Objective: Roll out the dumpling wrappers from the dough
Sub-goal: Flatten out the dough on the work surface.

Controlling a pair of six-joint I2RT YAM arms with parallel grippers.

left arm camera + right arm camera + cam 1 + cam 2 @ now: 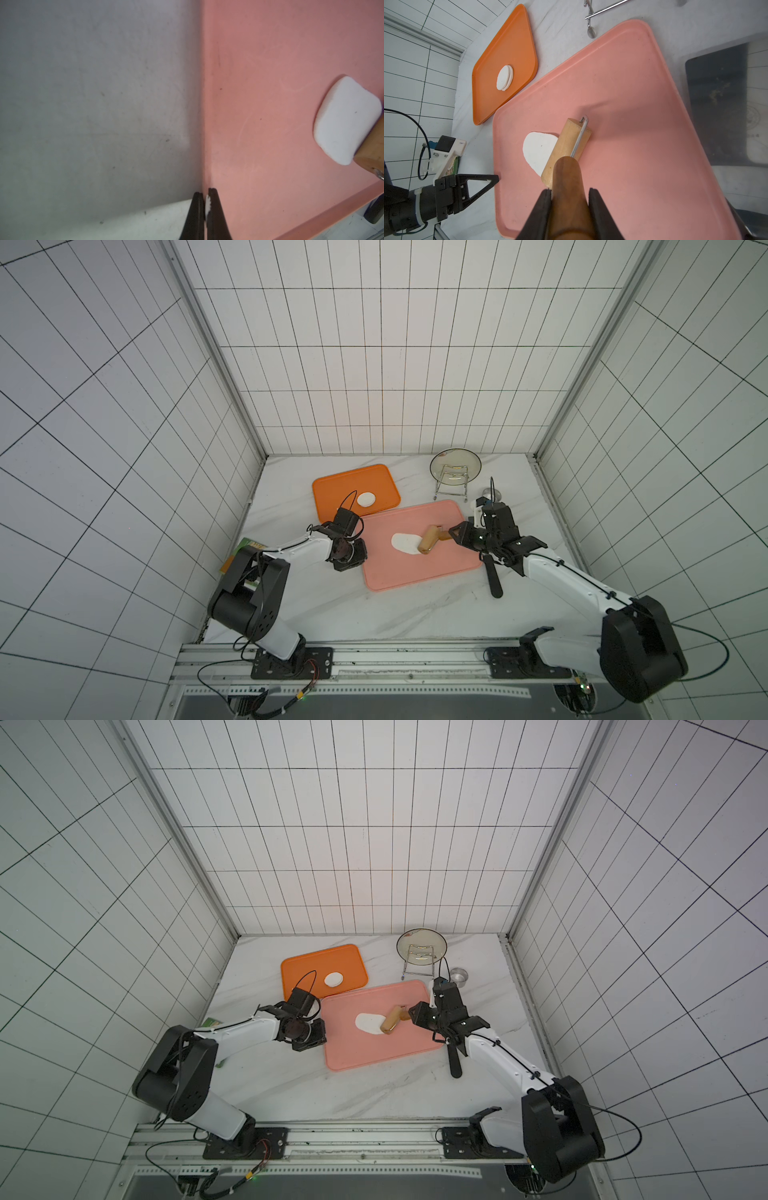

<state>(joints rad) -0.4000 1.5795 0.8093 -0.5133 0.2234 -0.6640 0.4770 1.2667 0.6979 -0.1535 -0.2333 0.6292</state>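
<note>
Clamping dark handle (566, 176) of pale wooden roller (566, 143) in right end effector (569, 192); resting roller on flat irregular white dough (538, 149), mid pink rectangular tray (643, 135). Holding left end effector (204, 192) pressed together at tray edge.

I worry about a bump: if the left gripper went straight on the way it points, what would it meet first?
Probably the left edge of the pink board: the shut left gripper points down with its tips over that edge. Whether it lands on board or table beside it is unclear.
</note>
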